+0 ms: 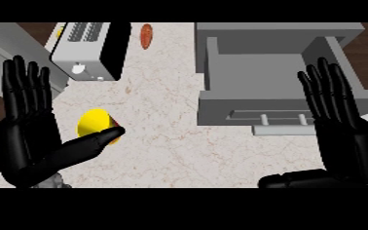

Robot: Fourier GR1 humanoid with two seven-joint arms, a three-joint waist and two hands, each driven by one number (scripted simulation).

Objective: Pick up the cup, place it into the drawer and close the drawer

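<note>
A yellow cup (93, 121) lies on the marble counter at the left, its open mouth facing up toward me. My left hand (25, 126) stands open at the left edge, fingers up, and its thumb stretches across the cup's lower right side, touching or just over it. The grey drawer (269, 75) is pulled open at the upper right, its inside bare, with a handle (284, 119) on its front. My right hand (338, 122) is open at the right edge, fingers up, overlapping the drawer's right front corner.
A white and black toaster (90, 48) stands at the upper left. A small brown-orange object (146, 35) lies at the counter's back edge beside it. Bare marble counter (179, 151) stretches between the hands.
</note>
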